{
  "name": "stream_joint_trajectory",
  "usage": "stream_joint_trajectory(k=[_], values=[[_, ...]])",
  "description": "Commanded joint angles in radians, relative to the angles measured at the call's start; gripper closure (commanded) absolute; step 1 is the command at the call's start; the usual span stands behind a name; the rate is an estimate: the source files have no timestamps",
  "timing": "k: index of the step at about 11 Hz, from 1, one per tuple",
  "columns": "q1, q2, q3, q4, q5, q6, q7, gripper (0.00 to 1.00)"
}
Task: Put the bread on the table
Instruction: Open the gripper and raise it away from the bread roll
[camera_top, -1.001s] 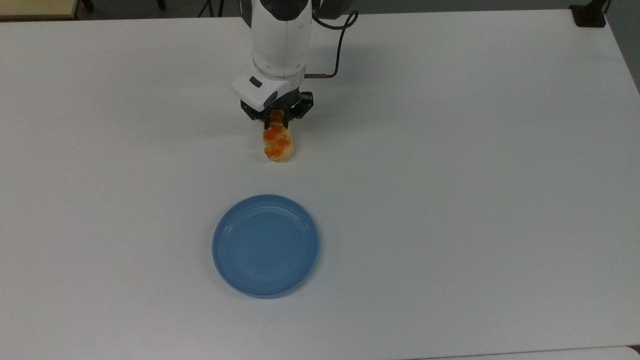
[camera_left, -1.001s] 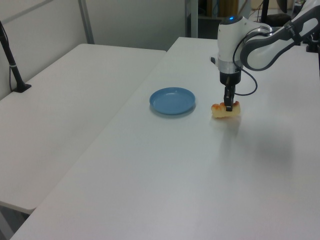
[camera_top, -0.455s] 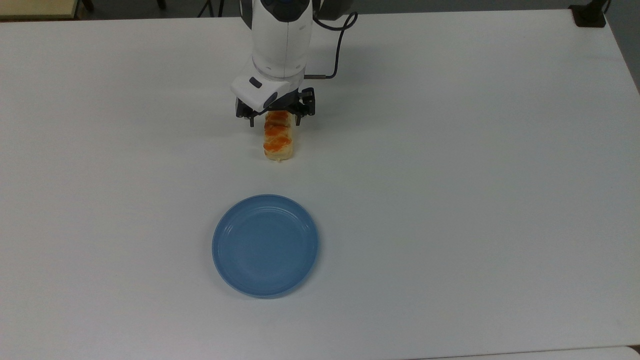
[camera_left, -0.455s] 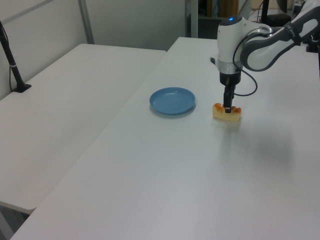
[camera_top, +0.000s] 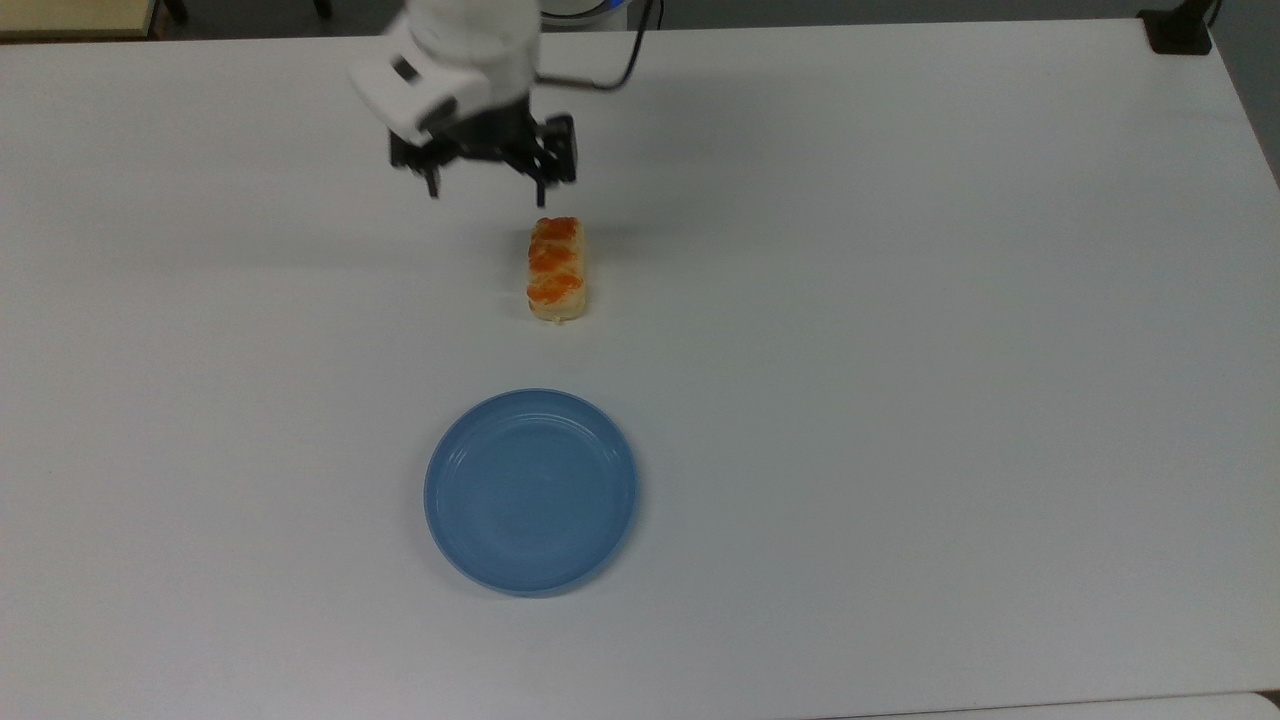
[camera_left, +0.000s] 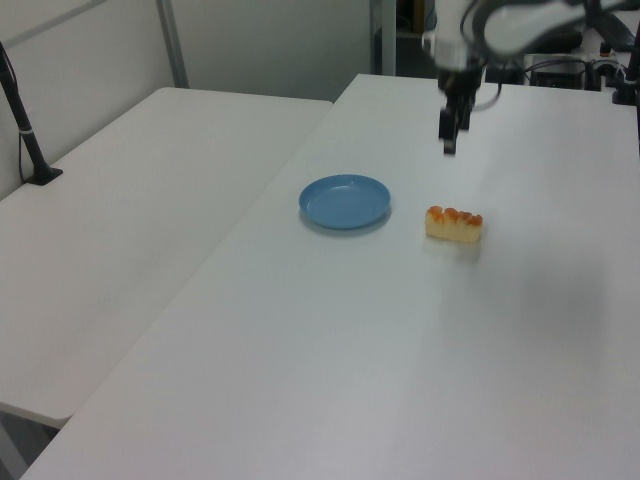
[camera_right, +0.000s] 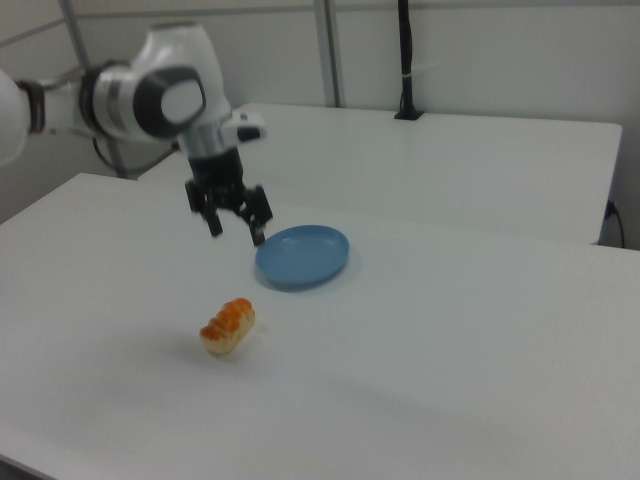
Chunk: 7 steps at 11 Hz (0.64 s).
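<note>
- While no writing is showing in the top view, the bread (camera_top: 556, 270) is lying on the table (camera_top: 950, 350), long axis running top to bottom, above the blue plate (camera_top: 530, 491); gripper (camera_top: 487, 187) is hanging spread, empty.
- Left view: bread (camera_left: 454, 223) is lying crosswise, right of the plate (camera_left: 345, 201).
- Right view: bread (camera_right: 228, 326) is sitting below the parted fingers (camera_right: 258, 234).

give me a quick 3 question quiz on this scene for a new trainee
1. True or false: the bread lies on the blue plate.
2. What is the end effector holding?
   A. the bread
   B. the plate
   C. nothing
3. Fill in: the bread rests on the white ____.

Key:
1. False. It lies on the table, apart from the plate.
2. C. It is open and raised clear of the bread.
3. table
</note>
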Motion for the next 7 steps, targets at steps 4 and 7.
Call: stream_joint_trajectory(k=[4,7], values=[[-0.017,-0.171,-0.141,0.128,0.125,-0.170,-0.021,0.00],[-0.023,-0.182,-0.164,0.133,0.125,-0.168,-0.203,0.00]])
